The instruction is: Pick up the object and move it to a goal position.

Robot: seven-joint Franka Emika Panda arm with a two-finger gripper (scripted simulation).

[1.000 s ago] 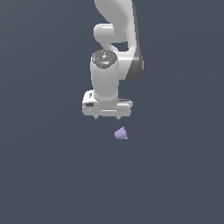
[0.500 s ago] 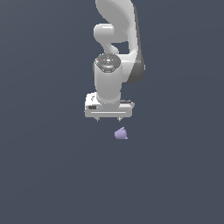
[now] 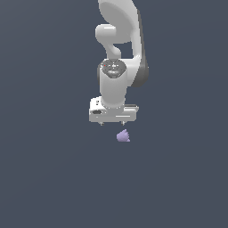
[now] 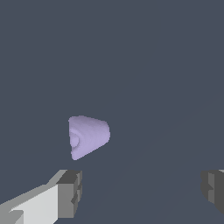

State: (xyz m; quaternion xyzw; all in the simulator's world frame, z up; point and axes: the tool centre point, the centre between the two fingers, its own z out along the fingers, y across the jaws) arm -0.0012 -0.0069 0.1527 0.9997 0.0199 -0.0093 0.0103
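The object (image 3: pixel 123 136) is a tiny pale lavender lump lying on the dark grey floor, just in front of the white gripper (image 3: pixel 112 123) in the exterior view. In the wrist view the object (image 4: pixel 87 136) looks like a blunt cone, off to one side near one grey fingertip (image 4: pixel 70 192). The other fingertip (image 4: pixel 213 189) is far apart from it. The gripper (image 4: pixel 141 191) is open and empty, with the object outside the gap between its fingers. The white arm (image 3: pixel 119 53) rises behind the gripper.
A plain dark grey surface (image 3: pixel 49 178) fills both views. No other objects show.
The gripper has moved down and slightly toward the exterior view's right, closer to the object. The object has not moved.
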